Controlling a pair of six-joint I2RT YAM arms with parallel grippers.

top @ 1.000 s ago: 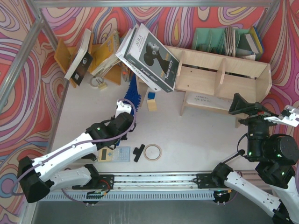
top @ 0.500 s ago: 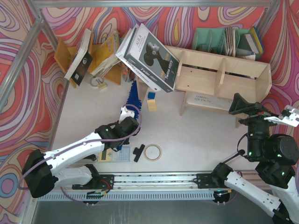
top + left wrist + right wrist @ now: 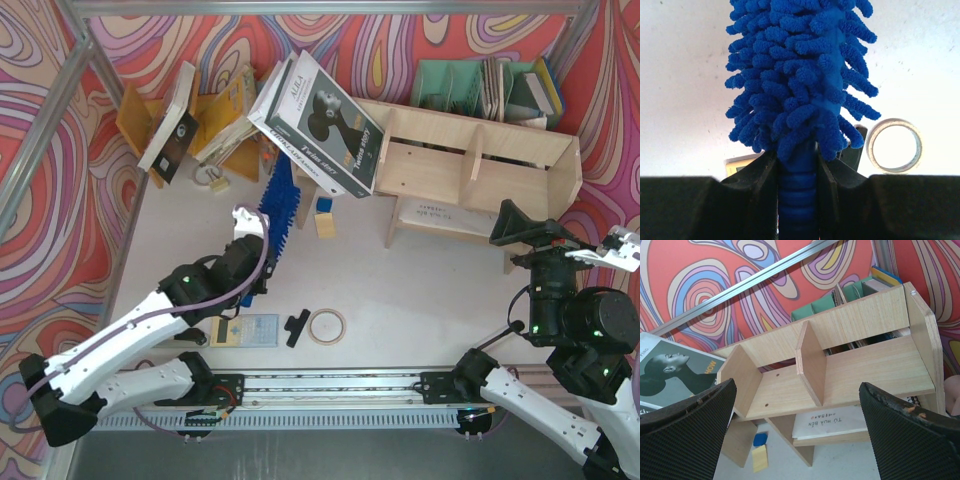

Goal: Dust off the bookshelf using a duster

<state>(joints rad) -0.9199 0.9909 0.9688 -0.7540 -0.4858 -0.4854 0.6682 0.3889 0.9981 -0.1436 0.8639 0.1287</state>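
The blue fluffy duster (image 3: pixel 279 206) is off the table in my left gripper (image 3: pixel 262 240), its tip pointing at the leaning books left of the bookshelf. In the left wrist view my left gripper (image 3: pixel 797 172) is shut on the dark blue ribbed handle (image 3: pixel 797 205), with the bristles (image 3: pixel 800 75) filling the middle. The pale plywood bookshelf (image 3: pixel 470 165) stands at the back right. It has open compartments and a lower tier holding a white booklet (image 3: pixel 855 422). My right gripper (image 3: pixel 540 232) is wide open and empty. It hovers in front of the bookshelf (image 3: pixel 840 370), apart from it.
Big books (image 3: pixel 320 125) lean on the shelf's left end. Also here are a green organizer (image 3: pixel 480 85), an orange rack (image 3: pixel 215 115), yellow (image 3: pixel 324 224) and blue (image 3: pixel 323 204) blocks, a tape ring (image 3: pixel 326 325), a black clip (image 3: pixel 297 327) and a small device (image 3: pixel 245 329).
My left gripper has moved up with the duster. The duster now stands closer to the leaning books. The right arm has not moved.
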